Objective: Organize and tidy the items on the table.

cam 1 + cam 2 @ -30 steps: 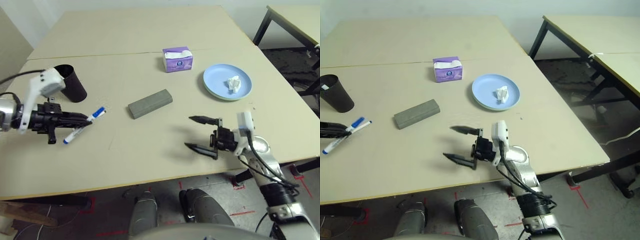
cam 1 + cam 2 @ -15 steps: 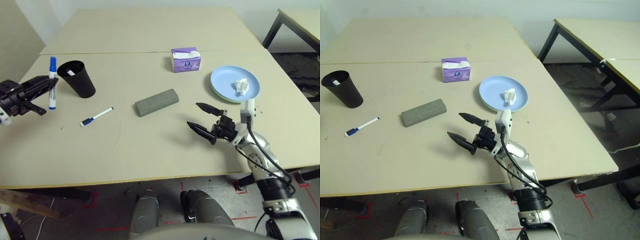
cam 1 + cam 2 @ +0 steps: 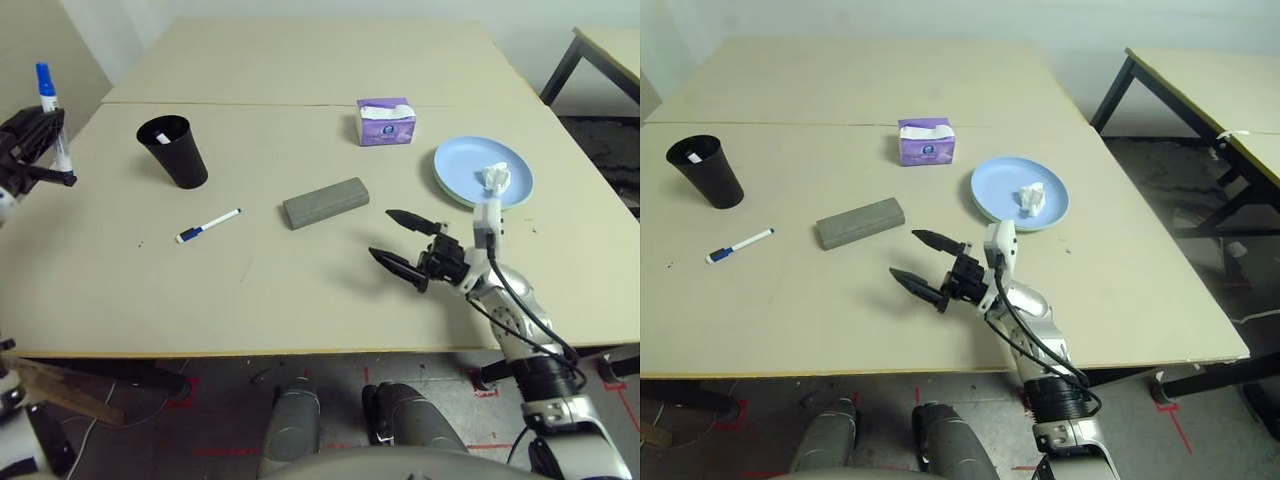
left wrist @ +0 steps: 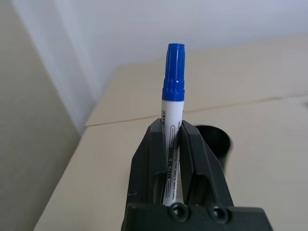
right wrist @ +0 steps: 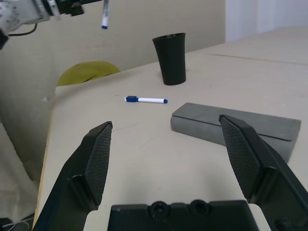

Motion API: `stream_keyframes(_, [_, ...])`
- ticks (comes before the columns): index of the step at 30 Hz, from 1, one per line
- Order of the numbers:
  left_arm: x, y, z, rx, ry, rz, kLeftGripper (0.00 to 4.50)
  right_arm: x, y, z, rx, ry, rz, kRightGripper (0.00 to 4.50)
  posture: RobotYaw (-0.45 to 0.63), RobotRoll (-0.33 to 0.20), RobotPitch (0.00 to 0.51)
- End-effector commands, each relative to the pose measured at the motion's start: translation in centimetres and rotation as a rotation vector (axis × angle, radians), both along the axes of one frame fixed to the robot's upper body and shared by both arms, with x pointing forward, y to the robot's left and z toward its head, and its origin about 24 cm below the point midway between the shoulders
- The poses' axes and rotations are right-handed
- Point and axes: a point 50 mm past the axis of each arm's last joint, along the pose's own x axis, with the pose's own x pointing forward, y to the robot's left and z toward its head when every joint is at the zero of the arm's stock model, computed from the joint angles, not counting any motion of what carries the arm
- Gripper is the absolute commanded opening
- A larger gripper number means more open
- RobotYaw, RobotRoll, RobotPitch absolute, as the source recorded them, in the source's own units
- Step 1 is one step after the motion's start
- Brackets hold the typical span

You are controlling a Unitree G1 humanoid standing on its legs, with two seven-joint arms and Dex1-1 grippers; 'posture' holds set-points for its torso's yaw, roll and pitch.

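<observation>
Blue-capped marker [image 4: 172, 125] is sticking up, pinched in the left gripper [image 3: 40, 140]; a tilt could be making it miss the black cup [image 3: 173, 152]. Right gripper [image 3: 930, 264] is gaping wide, holding nothing.

On the table [image 3: 300, 300], the marker [image 3: 208, 226] lies between cup [image 3: 176, 152] and glasses case [image 3: 325, 202], plate [image 3: 470, 175] far right

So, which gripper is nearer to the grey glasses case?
The right. The right gripper, open, hovers just in front of the glasses case. The left gripper, shut on a blue-capped marker, is raised far off, left of the black cup.
</observation>
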Motion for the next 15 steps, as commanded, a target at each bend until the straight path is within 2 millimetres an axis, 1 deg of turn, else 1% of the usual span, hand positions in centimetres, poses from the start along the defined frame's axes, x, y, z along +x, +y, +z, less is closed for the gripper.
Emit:
stream_keyframes(1, [1.8,-0.4,-0.6,-0.026,-0.002,-0.012,0.27,-0.6,0.1,-0.3,-0.019,0.013,0.012,4.5,0.08,0.0,0.156])
stream_keyframes(4, [3.4,-0.9,-0.4,-0.053,-0.031,-0.035,0.27,-0.8,-0.1,-0.3,-0.028,0.014,0.009,4.5,0.06,0.0,0.155])
stream_keyframes(9, [5.2,-1.2,-0.1,-0.064,-0.073,-0.059,0.27,-1.3,-0.5,-0.4,-0.041,0.017,0.0,4.5,0.03,0.0,0.152])
stream_keyframes(11, [5.8,-1.1,-0.1,-0.063,-0.083,-0.063,0.27,-1.5,-0.6,-0.4,-0.045,0.017,-0.004,4.5,0.01,0.0,0.149])
stream_keyframes(15, [6.5,-0.7,-0.5,-0.059,-0.086,-0.059,0.27,-1.9,-0.8,-0.3,-0.05,0.017,-0.013,4.5,0.0,0.0,0.145])
